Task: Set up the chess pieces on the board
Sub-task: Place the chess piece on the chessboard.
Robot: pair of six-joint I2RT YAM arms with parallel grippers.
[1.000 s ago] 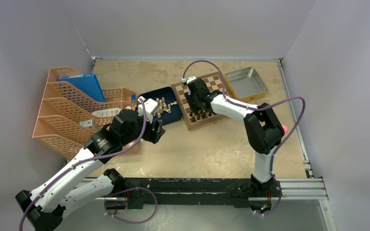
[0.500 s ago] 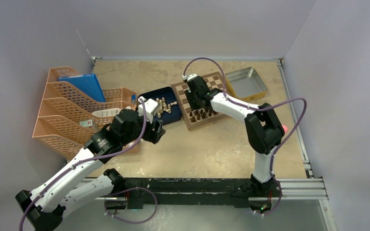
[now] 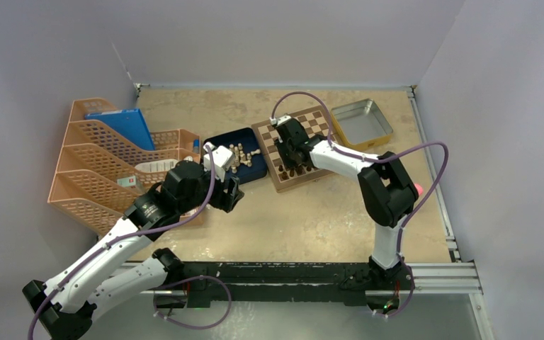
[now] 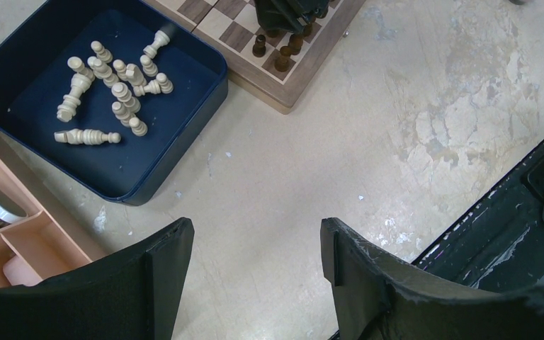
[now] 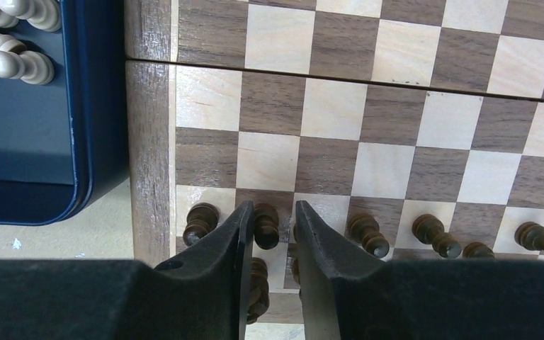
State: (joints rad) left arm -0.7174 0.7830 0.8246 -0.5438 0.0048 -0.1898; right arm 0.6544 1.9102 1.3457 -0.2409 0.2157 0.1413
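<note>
Right gripper [image 5: 275, 209] is low over the chessboard [image 5: 340, 106], at the near-left corner next to the blue tray [image 5: 28, 142]. Its 2 fingers are nearly together with a narrow gap. 1 dark pawn [image 5: 265, 227] sits in that gap against the left finger, but I can't tell if it's actually clamped. The other dark chessmen [image 5: 435, 237] stand upright in the 2 rows along the board's near edge, partly hidden under the fingers. Left gripper [image 4: 255, 230] is released, fingers wide apart with only tabletop between them, hovering near the tray's near corner and well apart from the board. Cream chessmen [image 4: 113, 85] are in the tray, most standing upright. The tray is just beside the board's left edge. Top view: silver tin [image 3: 361, 122] just beside the board's right side, orange file racks [image 3: 106, 170] left of the tray, blue folder [image 3: 124, 126] in a rack.
</note>
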